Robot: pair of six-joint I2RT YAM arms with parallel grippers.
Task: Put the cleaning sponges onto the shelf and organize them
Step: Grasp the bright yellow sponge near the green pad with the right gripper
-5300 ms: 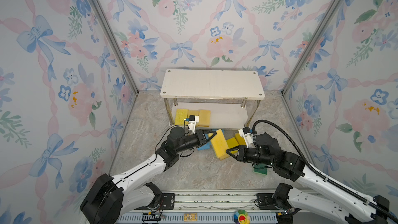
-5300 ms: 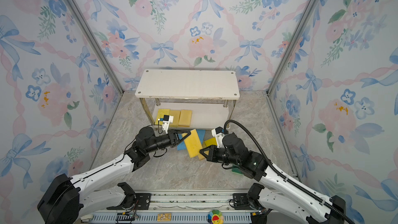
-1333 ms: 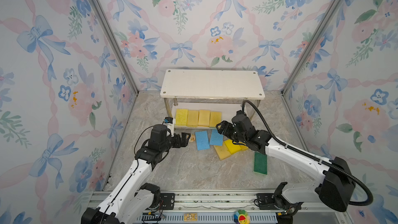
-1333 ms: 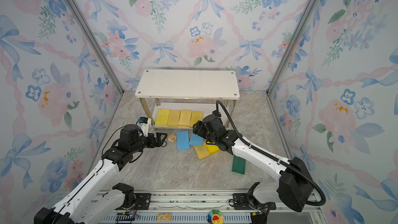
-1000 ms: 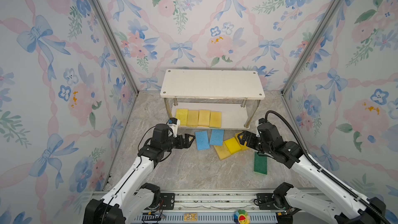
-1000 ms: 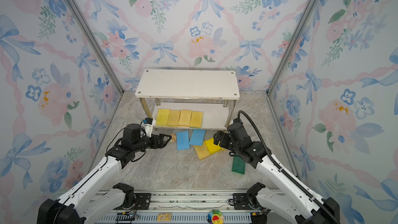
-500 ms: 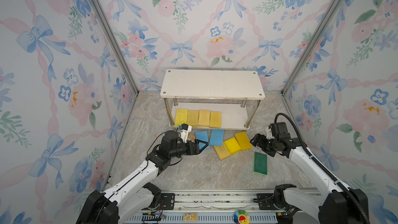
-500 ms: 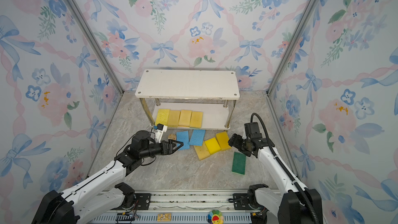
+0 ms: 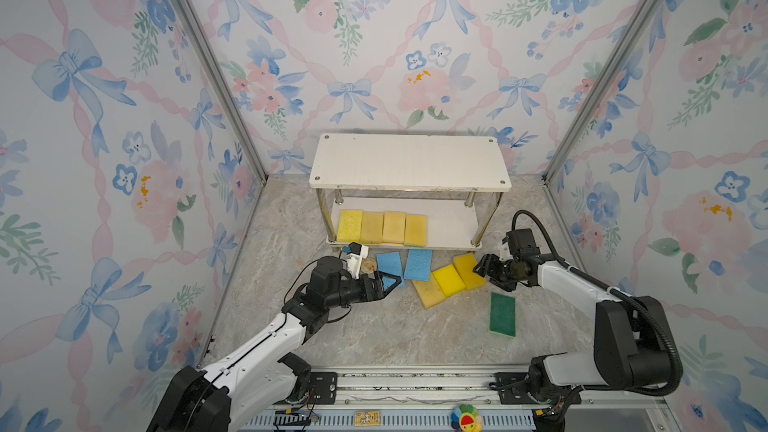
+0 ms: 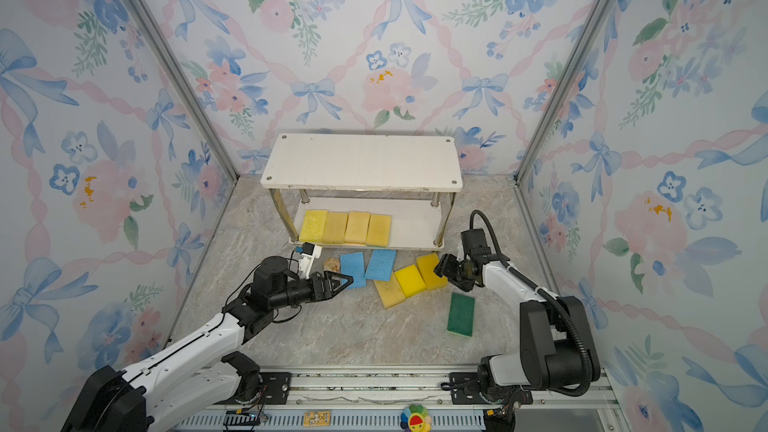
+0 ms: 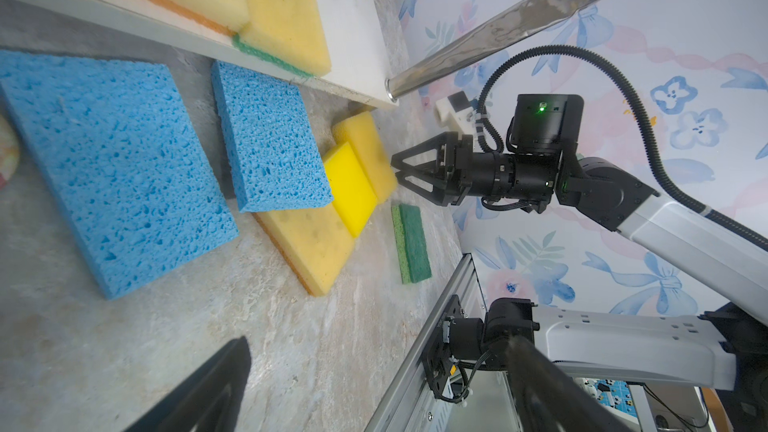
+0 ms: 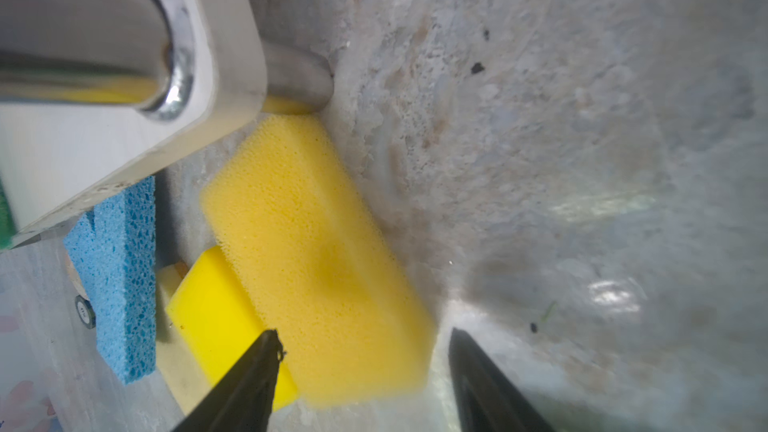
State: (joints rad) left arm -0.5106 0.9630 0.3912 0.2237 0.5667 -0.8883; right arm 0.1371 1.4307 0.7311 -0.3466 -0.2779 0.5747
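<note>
Now right gripper [image 12: 363, 336] at yellow sponge [image 12: 316, 243]

Yellow sponge [image 12: 316, 251] blurred, disc [image 11: 6, 153] cropped

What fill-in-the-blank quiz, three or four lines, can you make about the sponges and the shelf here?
The shelf holds ____ yellow sponges, all on its lower board.
The two sponges nearest the left gripper are ____.
The lone sponge apart from the rest is dark ____.
The right gripper, jaws open, straddles a nearby sponge coloured ____.
Missing: four; blue; green; yellow.
</note>
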